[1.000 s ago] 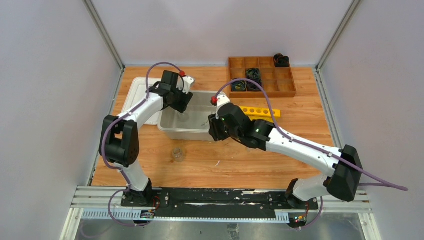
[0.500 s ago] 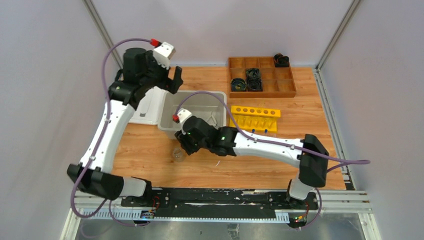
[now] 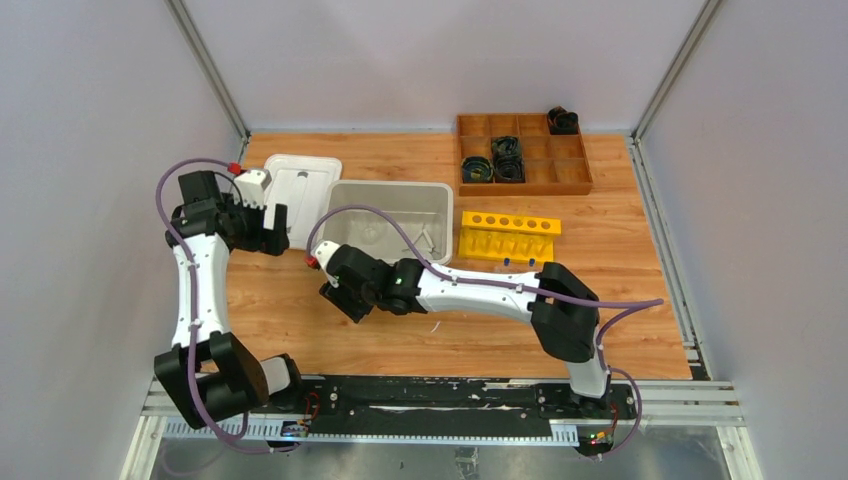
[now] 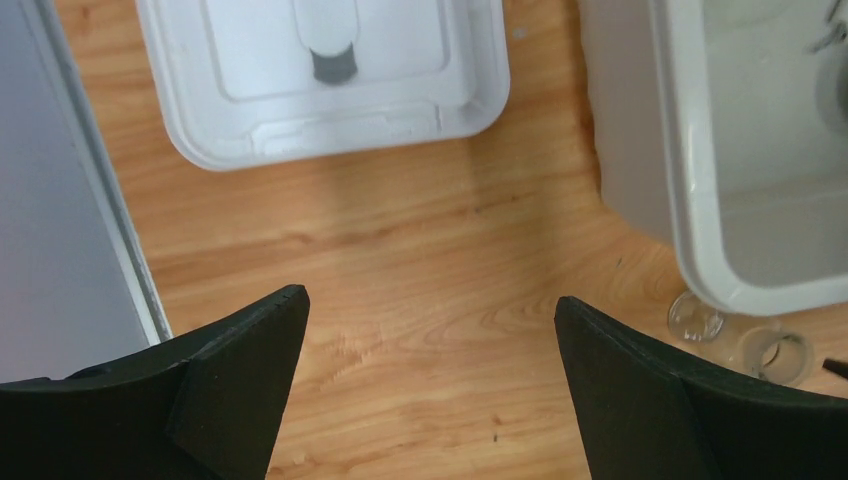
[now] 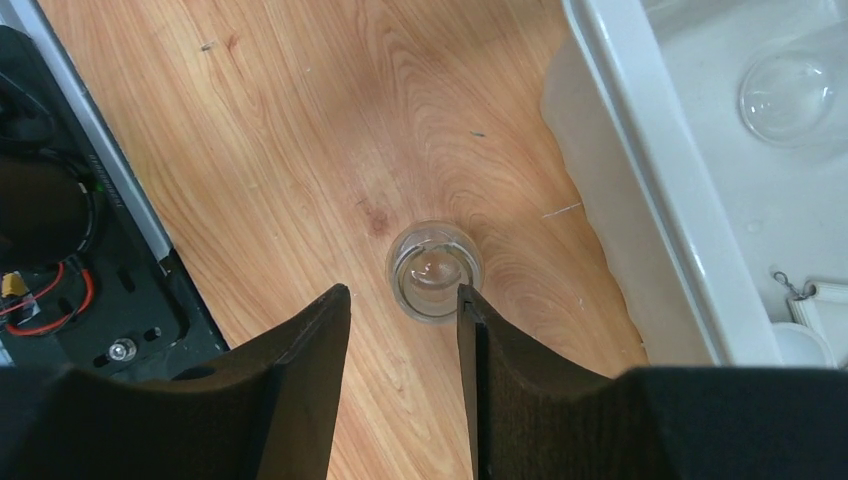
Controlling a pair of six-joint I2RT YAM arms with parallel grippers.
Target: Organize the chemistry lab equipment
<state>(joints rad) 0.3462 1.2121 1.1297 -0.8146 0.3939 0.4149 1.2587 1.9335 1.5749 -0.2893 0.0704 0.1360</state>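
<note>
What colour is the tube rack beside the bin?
The rack is yellow, clearest in the top external view.

Seen from overhead, the bin (image 3: 388, 184) sits at the middle of the table (image 3: 620, 300). A lid (image 3: 300, 185) lies just beside it on the left, and the tube rack (image 3: 507, 233) just beside it on the right. The compartment tray (image 3: 570, 175) lies in the upper right, behind the rack.

In the right wrist view a beaker (image 5: 434, 270) stands on the table at centre frame, left of the bin's wall and just ahead of the right gripper (image 5: 400, 300). A second beaker (image 5: 790, 95) is inside the bin, at the upper right.
</note>
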